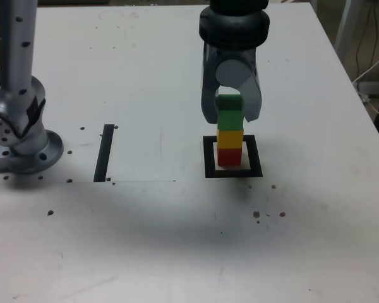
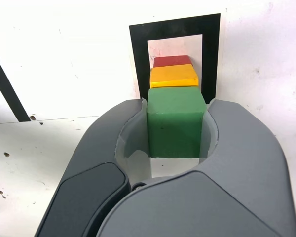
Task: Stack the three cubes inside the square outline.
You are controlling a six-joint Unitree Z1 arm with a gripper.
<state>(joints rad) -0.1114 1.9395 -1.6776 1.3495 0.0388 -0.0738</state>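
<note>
The green cube [image 1: 230, 118] tops the yellow cube [image 1: 230, 139] and red cube [image 1: 228, 156], stacked upright inside the square outline [image 1: 208, 158]. The gripper [image 1: 230, 108] is clamped on the green cube. Bare table [image 1: 177, 240] surrounds the outline; the black strip [image 1: 104, 152] lies well apart.

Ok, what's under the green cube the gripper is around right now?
Under the small green cube sits the yellow cube, with the red cube at the bottom, inside the black-bordered square outline. The white centre beneath the stack is only partly covered.
</note>
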